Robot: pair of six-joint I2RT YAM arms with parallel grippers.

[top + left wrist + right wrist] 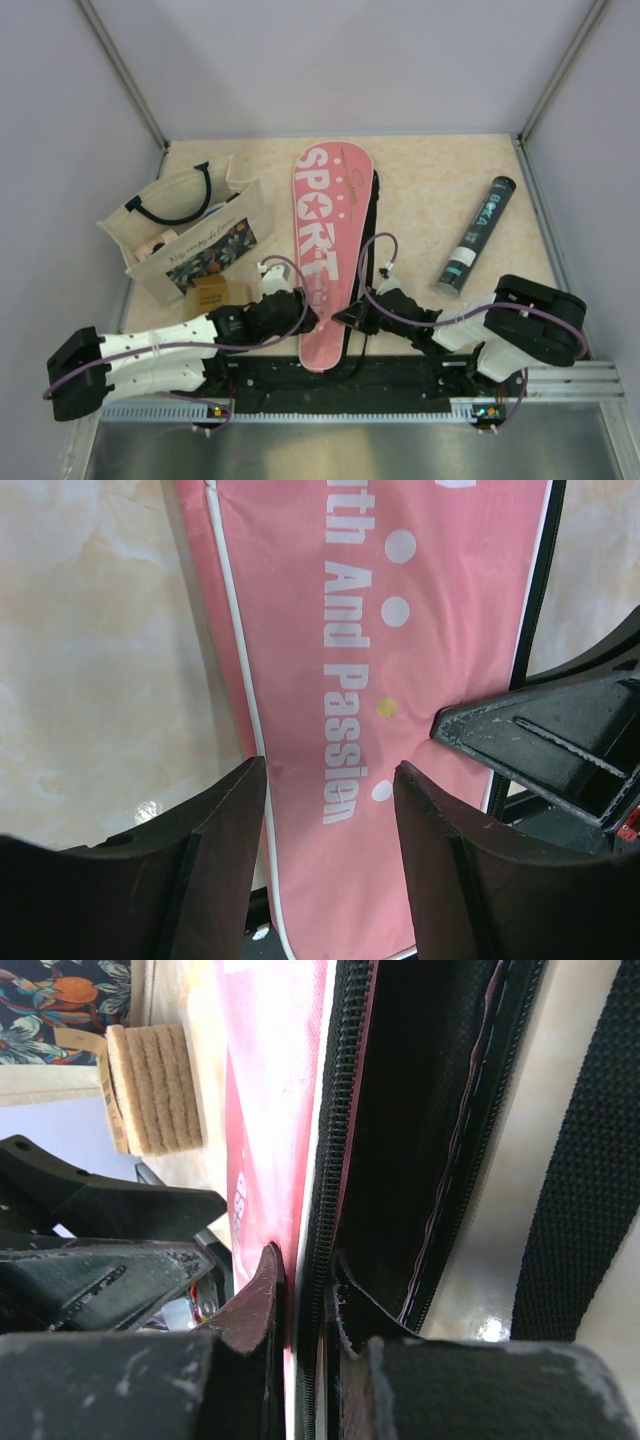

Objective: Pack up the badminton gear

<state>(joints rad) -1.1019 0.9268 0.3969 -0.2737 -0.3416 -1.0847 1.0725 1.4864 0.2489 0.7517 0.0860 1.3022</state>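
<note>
Nearest the bases, the narrow end of the pink "SPORT" cover (325,235) is lying between the two arms, its long axis running straight away from them toward the far side of the desk (420,170). The right hand (305,1285) is pinching the cover's right, zippered edge, its fingers closed to a sliver on the fabric beside the zipper teeth. The black strap (590,1160) is trailing just outside it. The left hand (330,780) is hovering partly open over the opposite, white-piped edge, gripping nothing. Any pull along the zipper is therefore likely going to run lengthwise, away from the bases. Farther out, the black tube (478,233) is lying well to the right, nearer the right arm, and the beige tote bag (190,235) is standing at far left.
</note>
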